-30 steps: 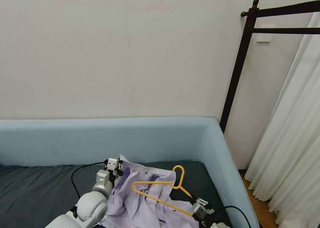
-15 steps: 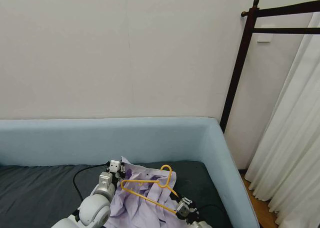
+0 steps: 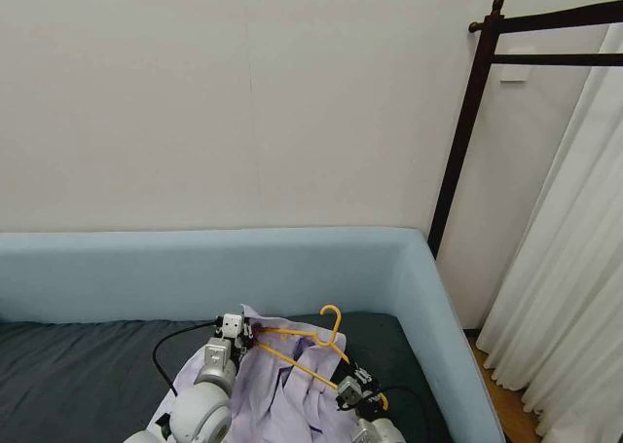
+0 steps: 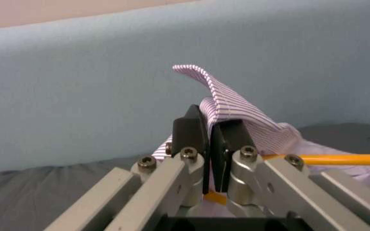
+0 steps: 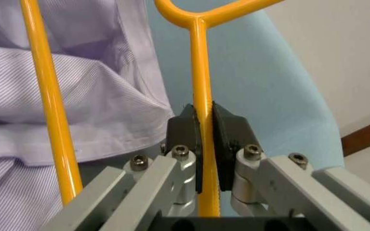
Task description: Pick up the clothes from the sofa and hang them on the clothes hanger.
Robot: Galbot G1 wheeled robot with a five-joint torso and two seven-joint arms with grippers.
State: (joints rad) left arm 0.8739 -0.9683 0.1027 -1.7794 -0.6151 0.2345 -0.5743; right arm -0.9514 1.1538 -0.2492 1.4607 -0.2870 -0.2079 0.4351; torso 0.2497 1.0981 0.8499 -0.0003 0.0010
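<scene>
Light-blue sofa (image 3: 321, 258) with dark seat spans lower head view. Dark wooden rack (image 3: 462, 131) stands past its right end, beside white curtain (image 3: 574, 297). Striped lilac shirt (image 3: 282, 394) bunched over seat near sofa's right end, yellow hanger (image 5: 199, 72) lying over it, hook pointing up. Left gripper (image 3: 238, 326) at shirt's upper left edge, fingers pressed together on fold of fabric. Right gripper (image 3: 346, 383) at hanger's lower right end, fingers pinching yellow bar just below hook junction.
</scene>
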